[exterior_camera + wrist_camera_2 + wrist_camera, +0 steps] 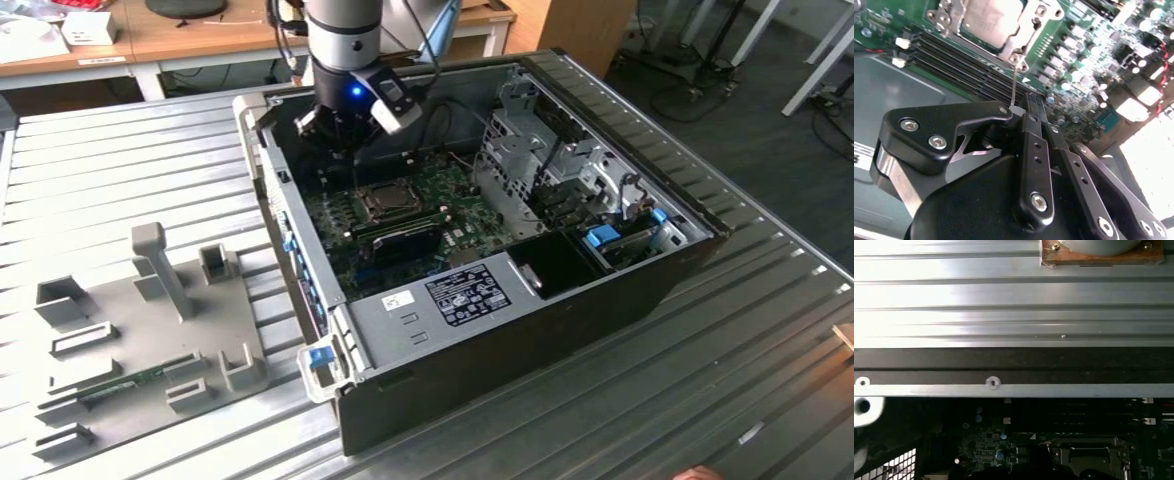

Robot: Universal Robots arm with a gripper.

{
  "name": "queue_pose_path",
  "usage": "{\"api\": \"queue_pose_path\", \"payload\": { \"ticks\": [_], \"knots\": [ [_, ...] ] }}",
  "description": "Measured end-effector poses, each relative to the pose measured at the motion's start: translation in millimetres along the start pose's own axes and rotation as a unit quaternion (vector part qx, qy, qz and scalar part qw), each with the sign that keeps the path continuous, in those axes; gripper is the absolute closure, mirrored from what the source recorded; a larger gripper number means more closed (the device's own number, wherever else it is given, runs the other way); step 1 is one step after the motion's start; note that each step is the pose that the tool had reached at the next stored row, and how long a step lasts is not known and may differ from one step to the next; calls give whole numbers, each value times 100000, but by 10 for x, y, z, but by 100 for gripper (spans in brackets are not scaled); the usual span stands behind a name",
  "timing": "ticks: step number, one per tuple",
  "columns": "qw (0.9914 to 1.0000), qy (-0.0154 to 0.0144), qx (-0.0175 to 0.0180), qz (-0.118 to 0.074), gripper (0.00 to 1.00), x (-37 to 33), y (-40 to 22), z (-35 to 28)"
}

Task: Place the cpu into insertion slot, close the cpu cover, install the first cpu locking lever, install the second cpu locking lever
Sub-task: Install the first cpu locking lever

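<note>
The arm reaches down into the open computer case (561, 330) from 12 o'clock in the exterior view, and its end effector (340, 135) hangs inside the case over the far end of the green circuit board (457, 215). The case lies on its side on a ribbed metal table (134, 180). The insertion slot (388, 201) sits on the board toward 5 o'clock of the end effector, near it.

In the second wrist view the end effector (1030, 102) is narrow, with its two black fingers (1033, 145) drawn together and no gap seen at the tips. A thin silvery locking lever (1014, 82) runs from the corner of the socket to the fingertips, and its free end touches them. It is not pinched between them.

The cpu (988, 19) lies flat in the socket, its pale face showing through the window of the cpu cover (1023, 31), which lies down around it. Long black memory slots (969, 65) run just beside the socket.

In the first wrist view the socket (1089, 455) shows beyond the rim of the case.

A grey fixture tray (147, 330) rests on the table toward 9 o'clock of the case, apart from it.
</note>
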State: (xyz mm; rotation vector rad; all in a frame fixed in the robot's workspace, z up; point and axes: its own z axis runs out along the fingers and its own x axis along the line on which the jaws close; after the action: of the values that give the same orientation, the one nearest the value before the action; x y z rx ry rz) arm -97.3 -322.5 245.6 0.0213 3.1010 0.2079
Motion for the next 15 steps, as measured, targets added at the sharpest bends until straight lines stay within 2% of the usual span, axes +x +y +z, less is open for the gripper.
{"api": "queue_pose_path", "payload": {
  "ticks": [6, 12, 15],
  "knots": [
    [100000, 0, -13, 0, 90, -156, 2, 8],
    [100000, -3, -21, 1, 90, -174, 2, 10],
    [100000, 34, -16, 3, 90, -227, 4, 19]
  ]
}}
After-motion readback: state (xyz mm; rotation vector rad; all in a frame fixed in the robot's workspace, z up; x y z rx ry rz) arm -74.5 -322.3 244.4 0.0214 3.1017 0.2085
